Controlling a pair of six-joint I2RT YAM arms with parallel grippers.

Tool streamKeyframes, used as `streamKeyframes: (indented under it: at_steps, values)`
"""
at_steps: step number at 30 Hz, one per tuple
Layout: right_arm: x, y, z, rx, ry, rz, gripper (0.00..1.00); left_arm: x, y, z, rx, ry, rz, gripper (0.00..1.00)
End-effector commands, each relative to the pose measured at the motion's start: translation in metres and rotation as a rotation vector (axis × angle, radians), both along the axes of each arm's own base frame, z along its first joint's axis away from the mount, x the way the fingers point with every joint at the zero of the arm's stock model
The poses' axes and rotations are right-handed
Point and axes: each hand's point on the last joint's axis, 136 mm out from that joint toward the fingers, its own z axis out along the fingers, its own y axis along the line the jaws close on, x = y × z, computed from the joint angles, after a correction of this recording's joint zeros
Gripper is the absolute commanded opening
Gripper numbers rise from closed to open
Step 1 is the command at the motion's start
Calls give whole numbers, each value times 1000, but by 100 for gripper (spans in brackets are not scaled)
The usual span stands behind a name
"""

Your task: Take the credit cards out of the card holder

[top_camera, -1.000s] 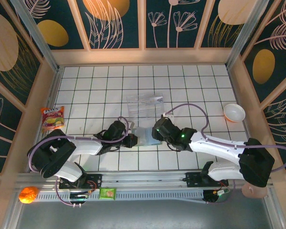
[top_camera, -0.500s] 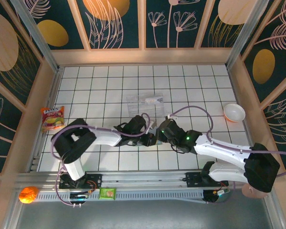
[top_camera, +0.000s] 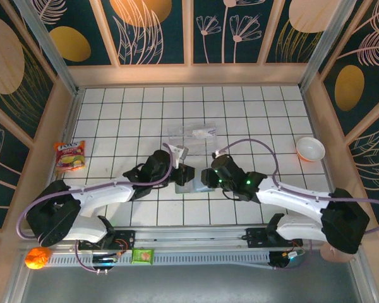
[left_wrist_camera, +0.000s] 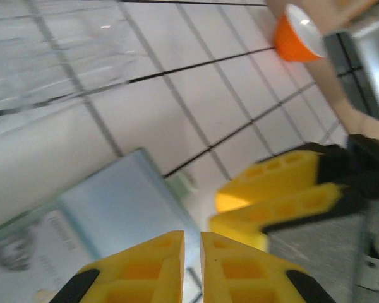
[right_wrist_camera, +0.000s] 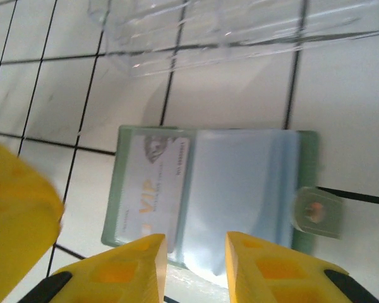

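- Grey-green and matte, the card holder point(right_wrist_camera: 240, 189) is seen lying open and flat on the white tiles between the two grippers, with its snap tab point(right_wrist_camera: 316, 211) sticking out at one side.
- One pale VIP card point(right_wrist_camera: 153, 189) is tucked under the clear pocket of one panel; the other panel's pocket looks empty.
- A see-through plastic case is on the tiles just beyond the holder, apart from it.
- The right gripper point(right_wrist_camera: 196, 245) is held over the holder's near edge with its fingers apart and nothing clamped between them.
- The left gripper point(left_wrist_camera: 192, 243) is seen over the holder's edge with its fingers almost together, only a thin slit left, and nothing is seen gripped.
- The holder is judged light and thin, and likely to slide on the glossy tiles, so one panel would need to be pinned down.
- The card is judged stiff, slick and nearly flush with its sleeve. It is best pinched across its faces at whatever edge is exposed at the pocket mouth, then drawn out flat. Which edge that is cannot be told.
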Motion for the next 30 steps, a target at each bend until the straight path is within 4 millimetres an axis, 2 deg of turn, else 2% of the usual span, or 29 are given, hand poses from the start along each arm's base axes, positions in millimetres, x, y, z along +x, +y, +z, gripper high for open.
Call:
streamKeyframes:
  at_steps: [1,4,7,11,14,16,19,24,28,30]
  values:
    - [-1,36,8,59,13,137,24,0,35,-52,142,75,111,14]
    - [0,38,-14,14,67,132,18,0,47,-69,175,92,146,15]
    - [3,23,-40,-62,111,65,14,4,55,-77,192,96,172,13]
    - [-6,-1,-75,-139,188,-5,11,6,58,-88,218,114,174,7]
    - [-12,-18,-90,-189,207,-63,9,5,58,-93,222,127,166,4]
    - [-13,-23,-92,-213,201,-84,9,4,58,-95,223,132,160,1]
    - [-8,-20,-82,-225,155,-87,10,3,58,-94,219,133,157,0]
    - [3,-2,-41,-169,45,-58,15,5,57,-69,168,88,158,6]
    - [7,24,-5,-66,-16,40,22,6,52,-44,111,41,144,15]
    - [7,39,3,-15,-5,92,24,6,48,-41,91,40,128,18]
